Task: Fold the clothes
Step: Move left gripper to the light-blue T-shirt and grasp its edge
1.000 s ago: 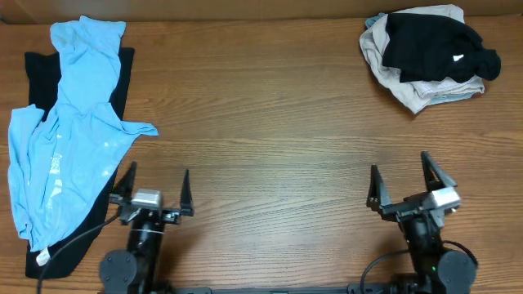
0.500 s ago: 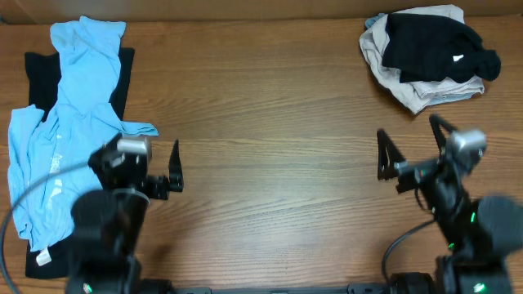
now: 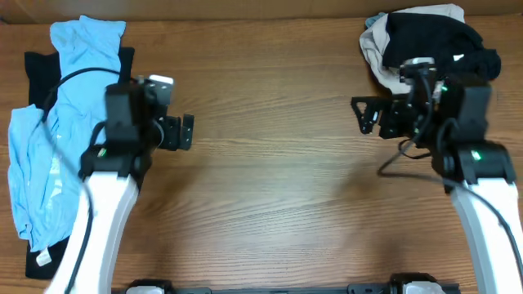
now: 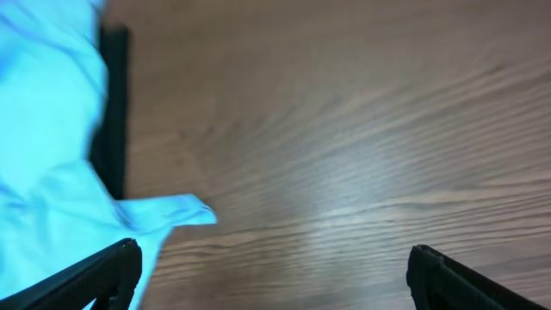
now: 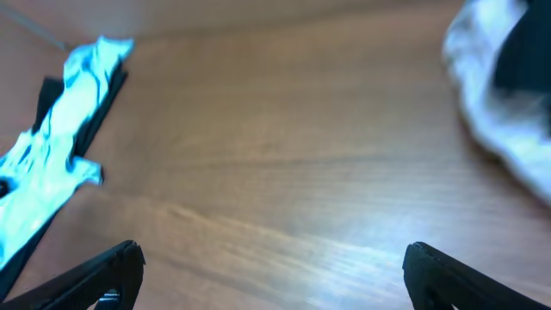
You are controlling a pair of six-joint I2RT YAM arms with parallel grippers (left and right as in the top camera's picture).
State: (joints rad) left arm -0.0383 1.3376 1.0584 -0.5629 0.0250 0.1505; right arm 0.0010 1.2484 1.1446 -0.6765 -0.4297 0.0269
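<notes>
1. Closest in, it's bare wooden table (image 3: 270,237). At the near left corner the end of a black garment (image 3: 53,260) pokes out from under the shirt, with a small white tag on it.
2. The light blue T-shirt (image 3: 45,155) lies rumpled and creased on top of that black garment, along the table's left edge. Faint pale lettering runs down its middle, too blurred to read.
3. The left gripper (image 3: 185,131) hangs just right of the shirt over bare wood. The left wrist view shows its fingers spread wide, with nothing between them and touching nothing. A blue flap of the shirt pokes rightward just beyond its left finger.
4. Over to the right gripper (image 3: 365,115), well apart from the left one. Its fingers are also spread wide and empty over bare wood.
5. The shirt's long axis runs near to far, and its far end leans a little right as it reaches the far left corner. Up there, black cloth shows along both of its sides.
6. At the far right corner sits a heap of pale cloth (image 3: 374,51) with a black piece (image 3: 425,37) bunched on top. The right arm partly covers it.
</notes>
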